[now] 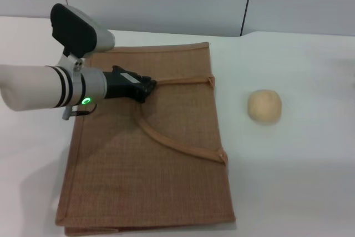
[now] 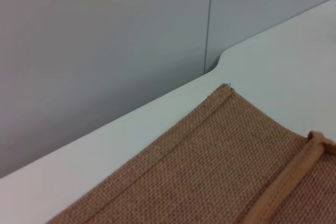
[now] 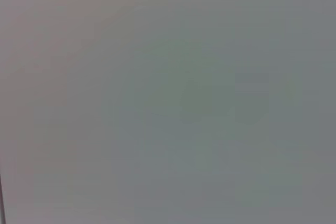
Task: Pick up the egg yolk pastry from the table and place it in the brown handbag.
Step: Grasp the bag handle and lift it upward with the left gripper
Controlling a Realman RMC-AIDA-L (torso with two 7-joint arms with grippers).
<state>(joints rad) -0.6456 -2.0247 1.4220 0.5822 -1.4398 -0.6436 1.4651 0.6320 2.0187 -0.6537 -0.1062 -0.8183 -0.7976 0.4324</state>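
The egg yolk pastry (image 1: 264, 106), a small pale cream-yellow ball, sits on the white table (image 1: 299, 181) to the right of the brown handbag (image 1: 150, 176). The handbag lies flat, with its arched strap handle (image 1: 177, 144) on top. My left gripper (image 1: 145, 88) is over the bag's upper part, right at the far end of the strap handle. The left wrist view shows the bag's woven corner (image 2: 210, 171) and a piece of the strap (image 2: 294, 174). My right gripper is out of view; its wrist view shows only a plain grey surface.
A grey wall panel (image 2: 105, 51) stands behind the table's far edge (image 2: 247, 51). Bare white tabletop lies around the pastry and to the right of the bag.
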